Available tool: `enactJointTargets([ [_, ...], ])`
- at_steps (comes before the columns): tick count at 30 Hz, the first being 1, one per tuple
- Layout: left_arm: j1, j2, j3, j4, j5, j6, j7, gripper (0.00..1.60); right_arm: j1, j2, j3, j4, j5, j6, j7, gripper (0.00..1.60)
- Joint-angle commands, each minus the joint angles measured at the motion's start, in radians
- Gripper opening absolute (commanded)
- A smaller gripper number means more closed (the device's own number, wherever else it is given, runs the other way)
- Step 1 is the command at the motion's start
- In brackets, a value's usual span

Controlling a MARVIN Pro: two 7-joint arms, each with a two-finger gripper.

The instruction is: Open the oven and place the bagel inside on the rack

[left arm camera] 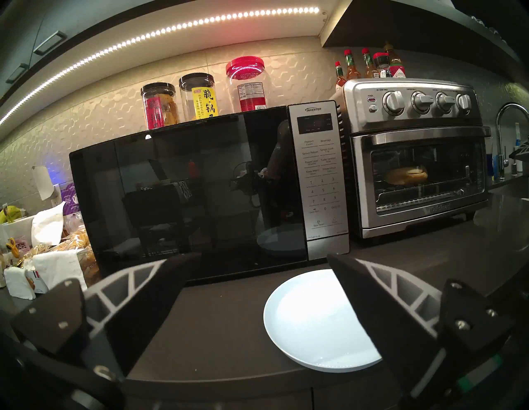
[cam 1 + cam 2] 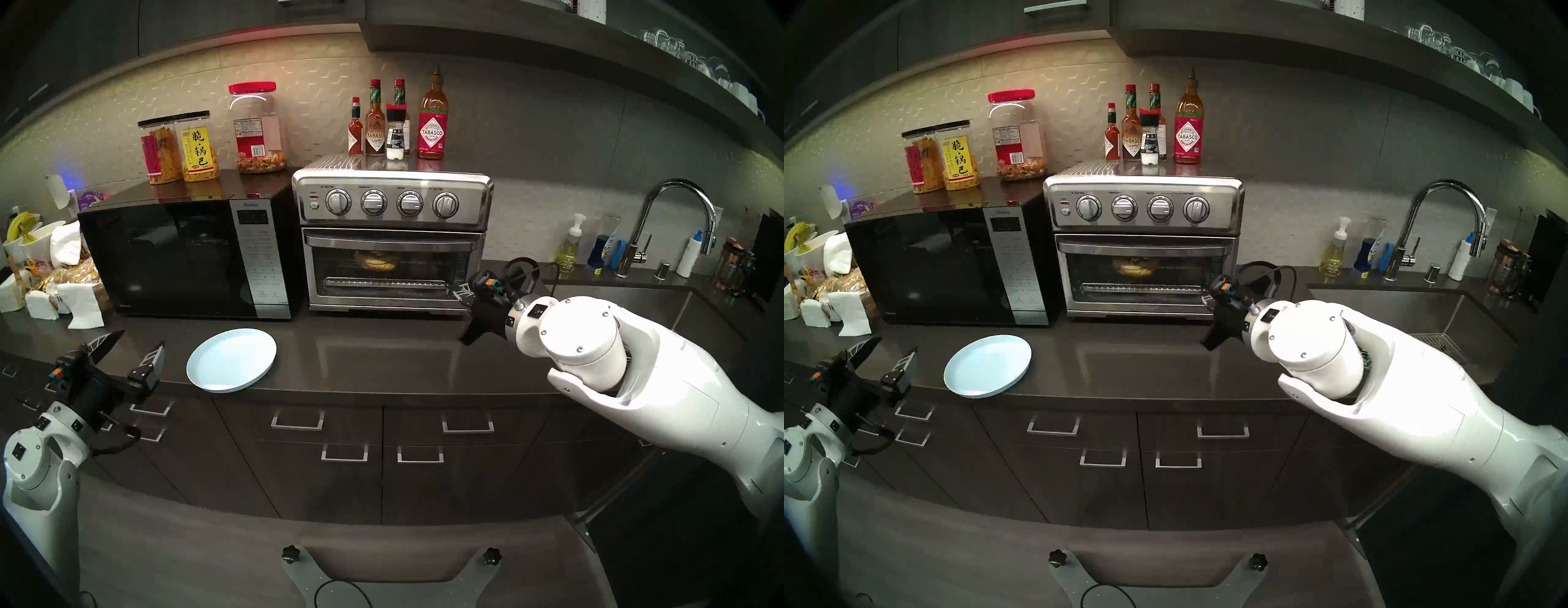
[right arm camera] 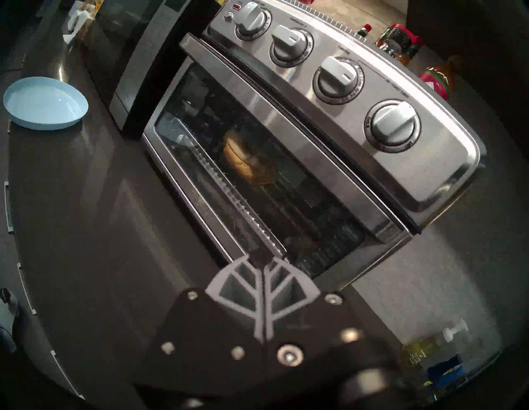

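Observation:
The stainless-steel oven (image 2: 392,204) stands with its glass door shut and the bar handle (image 2: 390,246) up. Through the glass I see the golden bagel (image 2: 375,260) (image 1: 406,175) (image 3: 246,160) lying inside on the rack (image 1: 423,197). My right gripper (image 2: 460,293) (image 3: 259,254) is shut on nothing, its tips just off the oven's lower right front corner. Open and holding nothing, my left gripper (image 2: 135,342) (image 1: 254,266) hovers over the counter's front edge, left of the bare pale blue plate (image 2: 231,358).
A black microwave (image 2: 186,259) stands against the oven's left side with snack jars (image 2: 254,127) on top. Sauce bottles (image 2: 394,123) crowd the oven's top. Napkins and bagged bread (image 2: 63,276) lie far left. The sink with faucet (image 2: 674,220) and soap bottles is to the right.

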Motion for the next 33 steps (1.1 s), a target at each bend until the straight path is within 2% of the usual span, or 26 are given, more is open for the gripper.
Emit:
enactJointTargets([
  [1,-0.002,0.002,-0.006,-0.013,0.001,-0.003,0.000,1.60,-0.114,0.077,0.038,-0.057,0.038,-0.116,-0.116,0.00],
  [7,-0.001,0.002,-0.007,-0.015,0.001,-0.003,0.000,1.60,-0.193,0.088,0.036,-0.067,0.073,-0.208,-0.211,0.00],
  [12,0.000,0.001,-0.008,-0.016,0.001,-0.003,0.000,1.60,-0.253,0.049,0.042,-0.031,0.099,-0.279,-0.286,0.00],
  [16,0.000,0.001,-0.008,-0.017,0.001,-0.003,0.000,1.60,-0.310,0.011,0.062,-0.018,0.091,-0.347,-0.359,0.00],
  [23,0.001,0.000,-0.009,-0.019,0.002,-0.002,0.001,1.60,-0.373,-0.044,0.069,-0.006,0.025,-0.463,-0.473,0.00],
  [27,0.002,0.000,-0.010,-0.020,0.002,-0.002,0.001,1.60,-0.404,-0.066,0.056,0.012,-0.056,-0.522,-0.504,0.00],
  [33,0.003,-0.001,-0.010,-0.021,0.002,-0.001,0.002,1.60,-0.433,-0.106,0.063,0.065,-0.122,-0.613,-0.518,0.00],
])
